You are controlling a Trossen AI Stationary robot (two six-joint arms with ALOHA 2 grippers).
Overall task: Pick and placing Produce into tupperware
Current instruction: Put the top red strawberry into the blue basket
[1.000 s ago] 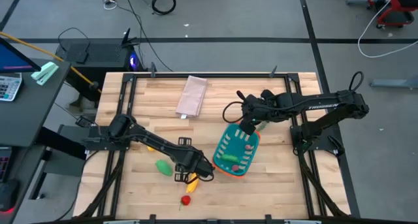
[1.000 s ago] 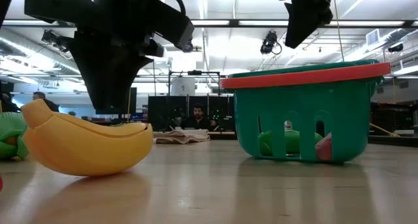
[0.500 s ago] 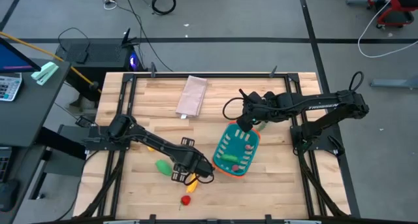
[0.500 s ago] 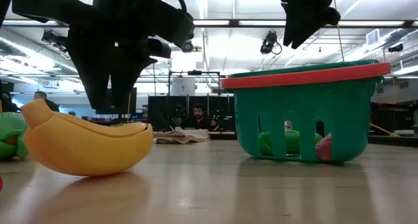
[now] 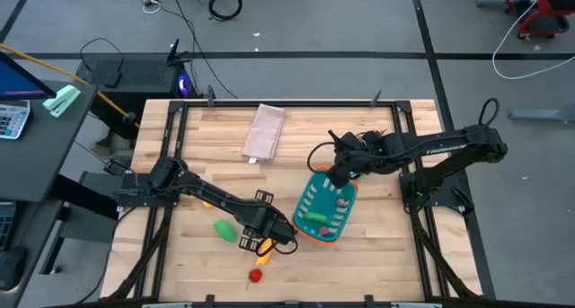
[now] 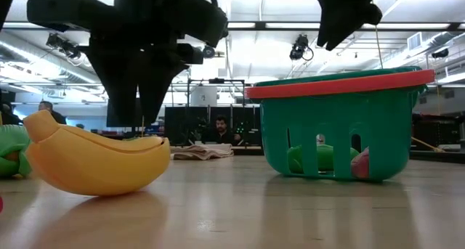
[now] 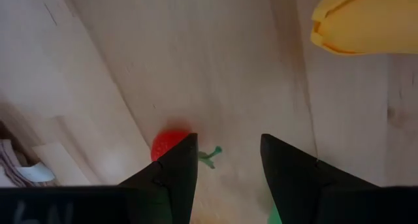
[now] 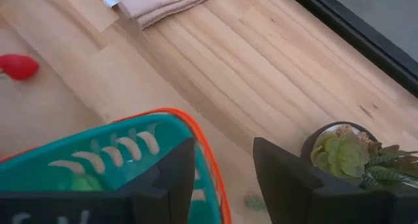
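Note:
The yellow banana (image 5: pixel 265 249) lies on its curved side on the table; it also shows in the low view (image 6: pixel 94 162). My left gripper (image 7: pixel 228 165) is open and empty just above it (image 5: pixel 261 241). A green pod (image 5: pixel 225 228) and a red tomato (image 5: pixel 256 275) lie nearby. The red tomato (image 7: pixel 168 144) shows past my left fingers. The teal basket (image 5: pixel 325 205) with an orange rim holds a green piece (image 6: pixel 320 158) and two pinkish-red pieces (image 6: pixel 361 162). My right gripper (image 5: pixel 338 174) is open and empty above the basket's far end (image 8: pixel 196 129).
A small potted green plant (image 8: pixel 343 155) stands just beyond the basket's far end, close to my right gripper. A beige folded cloth (image 5: pixel 265 133) lies at the table's far middle. Bare wood lies between the cloth and the basket.
My left gripper has turned a little about its wrist while staying above the banana. The banana and the basket have kept still.

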